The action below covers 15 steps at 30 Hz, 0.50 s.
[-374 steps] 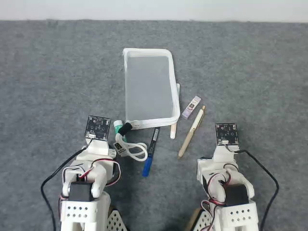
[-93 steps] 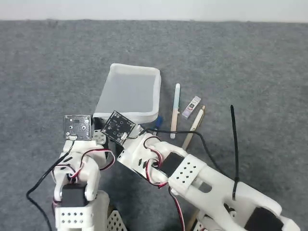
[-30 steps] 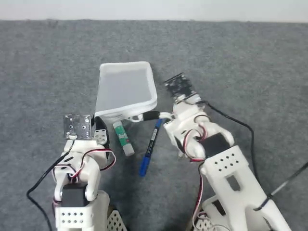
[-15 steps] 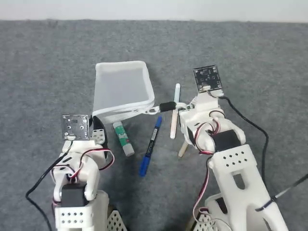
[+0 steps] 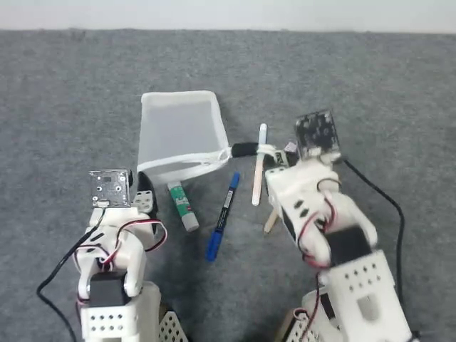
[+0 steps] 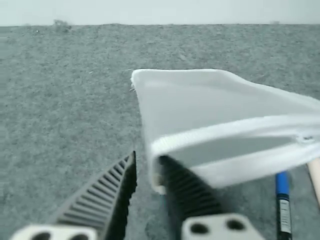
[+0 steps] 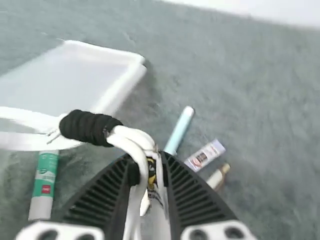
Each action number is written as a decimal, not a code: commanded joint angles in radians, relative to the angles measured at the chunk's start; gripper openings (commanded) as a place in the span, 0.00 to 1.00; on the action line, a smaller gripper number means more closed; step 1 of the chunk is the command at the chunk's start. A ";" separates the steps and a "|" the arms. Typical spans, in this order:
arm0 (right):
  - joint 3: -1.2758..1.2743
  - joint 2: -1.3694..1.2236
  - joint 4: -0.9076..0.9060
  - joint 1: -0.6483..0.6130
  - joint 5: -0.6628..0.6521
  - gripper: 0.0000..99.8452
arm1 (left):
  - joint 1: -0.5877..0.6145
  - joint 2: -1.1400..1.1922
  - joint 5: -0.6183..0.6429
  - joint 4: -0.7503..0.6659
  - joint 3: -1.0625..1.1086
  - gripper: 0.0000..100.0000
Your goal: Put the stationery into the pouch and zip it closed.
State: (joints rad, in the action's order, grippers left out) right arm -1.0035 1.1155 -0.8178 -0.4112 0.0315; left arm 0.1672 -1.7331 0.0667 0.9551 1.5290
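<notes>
L fingers (image 6: 187,192) are opening at a corner of the pouch (image 5: 178,128) while R fingers (image 7: 192,195) are gripping its white cord (image 7: 131,141).

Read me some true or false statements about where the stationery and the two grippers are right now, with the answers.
The blue pen lies on the mat, outside the pouch. True.
The glue stick is inside the pouch. False: it lies on the mat by the pouch's mouth.
The right gripper is shut on the pouch's white cord. True.
The left gripper holds the blue pen. False: it is opening at the pouch's edge.
</notes>
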 commanded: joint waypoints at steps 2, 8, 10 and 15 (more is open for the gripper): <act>-0.037 0.196 0.012 -0.048 -0.048 0.01 | 0.006 -0.014 0.110 -0.025 -0.058 0.25; -0.060 0.378 -0.077 -0.102 -0.068 0.01 | 0.002 -0.014 0.130 -0.034 -0.045 0.30; -0.063 0.437 -0.102 -0.113 -0.069 0.01 | 0.002 -0.014 0.130 -0.071 -0.024 0.30; -0.064 0.535 -0.147 -0.114 -0.069 0.01 | 0.000 -0.009 0.127 -0.129 0.008 0.30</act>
State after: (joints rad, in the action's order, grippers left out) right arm -1.0787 1.5850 -0.9513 -0.5140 -0.0222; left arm 0.1672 -1.7331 0.1772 0.8723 1.5489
